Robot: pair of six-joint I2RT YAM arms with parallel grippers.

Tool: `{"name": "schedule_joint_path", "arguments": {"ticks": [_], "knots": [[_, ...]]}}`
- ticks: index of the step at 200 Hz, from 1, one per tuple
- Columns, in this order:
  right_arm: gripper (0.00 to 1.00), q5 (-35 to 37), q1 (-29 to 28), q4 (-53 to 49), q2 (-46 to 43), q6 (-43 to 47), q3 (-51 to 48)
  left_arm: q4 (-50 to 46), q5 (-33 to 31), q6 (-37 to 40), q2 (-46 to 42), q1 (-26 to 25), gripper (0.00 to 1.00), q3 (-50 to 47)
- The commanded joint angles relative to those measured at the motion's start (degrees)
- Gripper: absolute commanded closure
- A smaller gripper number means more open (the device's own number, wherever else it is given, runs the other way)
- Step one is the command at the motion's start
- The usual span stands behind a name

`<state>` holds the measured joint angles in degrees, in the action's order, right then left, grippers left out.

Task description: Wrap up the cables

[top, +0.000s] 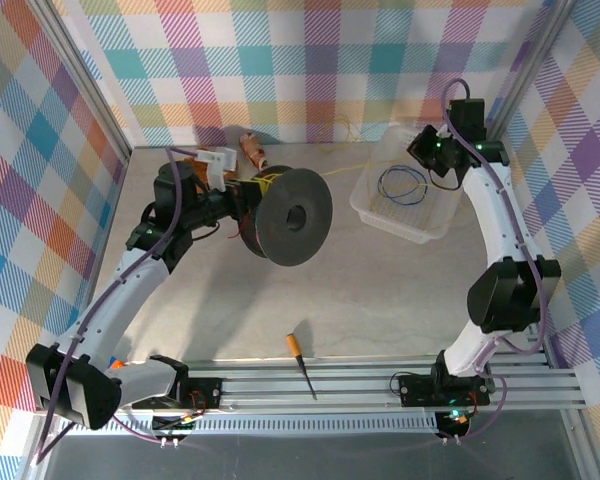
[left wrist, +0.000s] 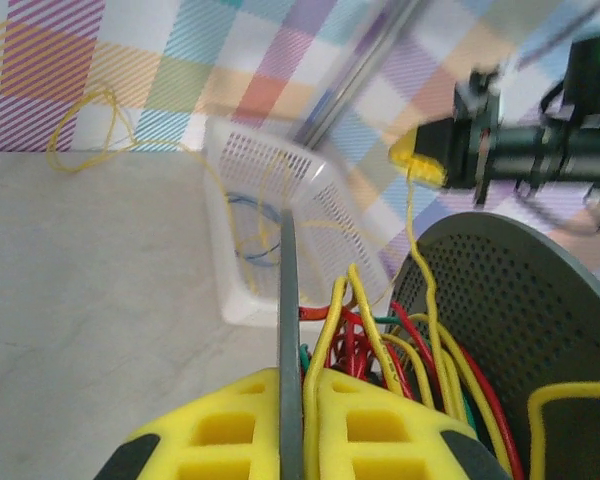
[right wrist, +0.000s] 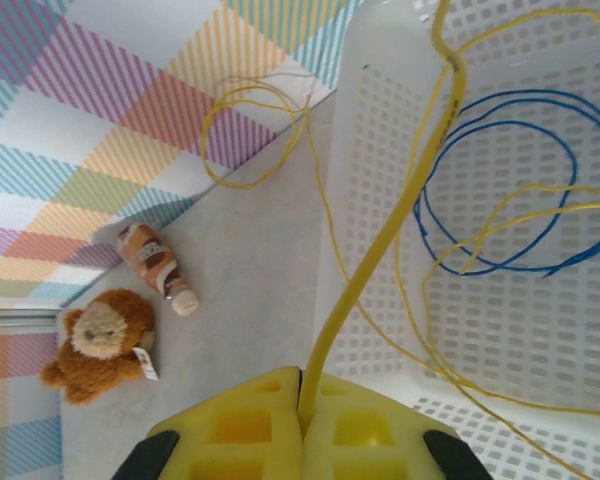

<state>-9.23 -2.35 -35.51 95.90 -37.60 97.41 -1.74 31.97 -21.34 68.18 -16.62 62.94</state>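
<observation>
Top view: located spool (top: 290, 215) at left gripper (top: 242, 195), basket (top: 420, 230) at right gripper (top: 425, 150). Left wrist: found left gripper clamped on spool flange, cables (left wrist: 318, 370) wound alongside. Right wrist: found right gripper clenched on one of the cables, running over basket.

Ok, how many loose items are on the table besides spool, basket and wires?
3: a teddy bear and a small brown bottle at the back, and an orange-handled screwdriver at the front. Others may be hidden behind the spool.
</observation>
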Motion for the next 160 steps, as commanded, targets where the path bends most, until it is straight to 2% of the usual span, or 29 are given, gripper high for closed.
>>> {"name": "schedule_joint_path", "arguments": {"ticks": [1, 31, 66, 88, 115, 160], "knots": [[1.0, 0.29, 2.35, 10.35, -1.35, -3.1, -6.2, 21.85, 5.3, -19.77, -2.87, 5.53, 1.0, -1.32], [1.0, -3.53, 1.62, 16.99, -3.17, -4.51, -14.98, 36.6, 2.78, -37.44, 0.29, 10.24, 1.0, -4.29], [1.0, -5.09, -1.05, 22.37, -6.44, -3.56, -24.45, 45.58, -3.12, -53.7, 6.11, 14.9, 1.0, -6.73], [1.0, -5.26, -3.74, 25.4, -9.23, -1.99, -30.05, 45.81, -7.81, -57.11, 8.11, 15.75, 1.0, -8.07], [1.0, -5.82, -9.71, 29.59, -12.24, 1.85, -36.5, 42.93, -13.94, -58.76, 9.55, 15.8, 1.0, -8.6], [1.0, -6.59, -21.66, 36.56, -18.26, 8.81, -45.29, 29.87, -24.3, -53.89, 9.79, 14.95, 1.0, -6.22]]}}
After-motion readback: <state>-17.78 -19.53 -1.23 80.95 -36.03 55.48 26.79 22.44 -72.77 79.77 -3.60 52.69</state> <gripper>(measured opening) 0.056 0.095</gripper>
